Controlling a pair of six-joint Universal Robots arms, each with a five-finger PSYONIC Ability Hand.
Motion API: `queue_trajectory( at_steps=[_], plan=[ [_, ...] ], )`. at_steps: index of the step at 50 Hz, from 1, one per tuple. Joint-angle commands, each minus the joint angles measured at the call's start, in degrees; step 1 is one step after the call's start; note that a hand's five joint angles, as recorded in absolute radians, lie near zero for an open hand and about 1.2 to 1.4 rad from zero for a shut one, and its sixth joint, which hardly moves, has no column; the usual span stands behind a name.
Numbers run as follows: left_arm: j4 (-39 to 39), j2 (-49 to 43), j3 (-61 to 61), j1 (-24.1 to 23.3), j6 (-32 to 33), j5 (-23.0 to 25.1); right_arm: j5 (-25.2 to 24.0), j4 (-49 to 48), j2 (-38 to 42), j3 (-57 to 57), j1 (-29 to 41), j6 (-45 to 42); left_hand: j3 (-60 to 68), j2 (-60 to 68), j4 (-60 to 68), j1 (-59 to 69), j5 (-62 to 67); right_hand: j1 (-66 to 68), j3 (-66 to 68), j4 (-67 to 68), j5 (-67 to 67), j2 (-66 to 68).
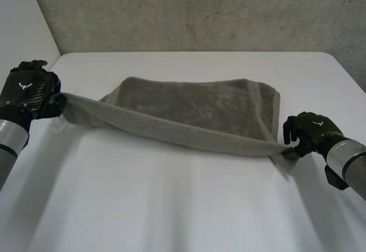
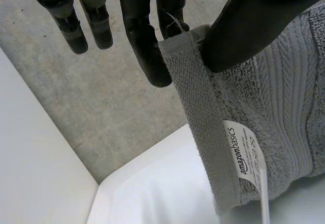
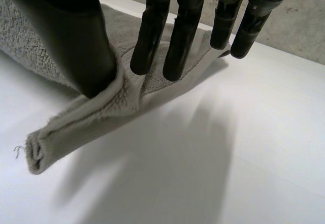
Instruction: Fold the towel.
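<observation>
Nearest lies the white table (image 1: 183,206), with rough grey concrete (image 1: 200,12) beyond its far edge. On it rests the grey terry towel (image 1: 194,106), its near edge lifted and stretched between the hands, crossing in front of the rest. The black left hand (image 1: 28,89) pinches one near corner between thumb and finger; the black right hand (image 1: 309,127) clamps the other likewise. A small white label (image 2: 244,155) sits near the left corner.
</observation>
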Motion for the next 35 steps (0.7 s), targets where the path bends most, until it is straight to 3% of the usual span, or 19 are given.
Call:
queue_trajectory(
  at_steps=[1, 7, 13, 18, 20, 28, 35],
  plan=[
    [-0.1, 0.3, -0.2, -0.1, -0.2, -1.7, -1.0, -0.4, 0.8, -0.1, 0.2, 2.2, -3.3, 2.3, -3.8, 2.9, 1.8, 24.9, -3.0, -4.4, 25.2, 25.1],
    [-0.3, 0.6, -0.5, -0.6, -0.2, -1.7, -4.9, 0.4, 0.1, -2.0, 0.0, 1.7, -3.3, 2.3, -3.8, 2.9, 1.8, 25.0, -3.0, -4.4, 25.2, 25.1],
    [-0.4, 1.7, -0.9, -0.6, -0.4, -1.7, -5.1, 0.7, -4.1, -3.5, -0.2, 0.6, -3.3, 2.3, -3.8, 2.9, 1.8, 25.0, -3.0, -4.4, 25.2, 25.1],
    [-1.0, 3.9, -1.1, -0.7, -3.6, -1.6, -5.7, 4.0, -10.7, -4.3, 0.0, -7.2, -3.3, 2.3, -3.8, 2.9, 1.8, 25.0, -3.0, -4.4, 25.2, 25.1],
    [-1.1, 4.8, -1.2, -0.8, -4.5, -1.5, -5.4, 7.1, -13.8, -4.9, 0.0, -15.0, -3.3, 2.3, -3.8, 2.9, 1.8, 25.0, -3.0, -4.4, 25.2, 25.1],
    [-2.8, 12.4, -1.6, -0.5, -7.1, -1.2, -4.6, 10.3, -18.9, -8.1, 0.7, -30.2, -3.3, 2.3, -3.8, 2.9, 1.8, 25.0, -3.0, -4.4, 25.2, 25.1],
    [-5.7, 18.8, -1.0, 0.1, -7.5, -1.1, -5.7, 11.3, -22.0, -12.0, 0.2, -32.3, -3.3, 2.3, -3.8, 2.9, 1.8, 25.0, -3.0, -4.4, 25.2, 25.1]
  ],
)
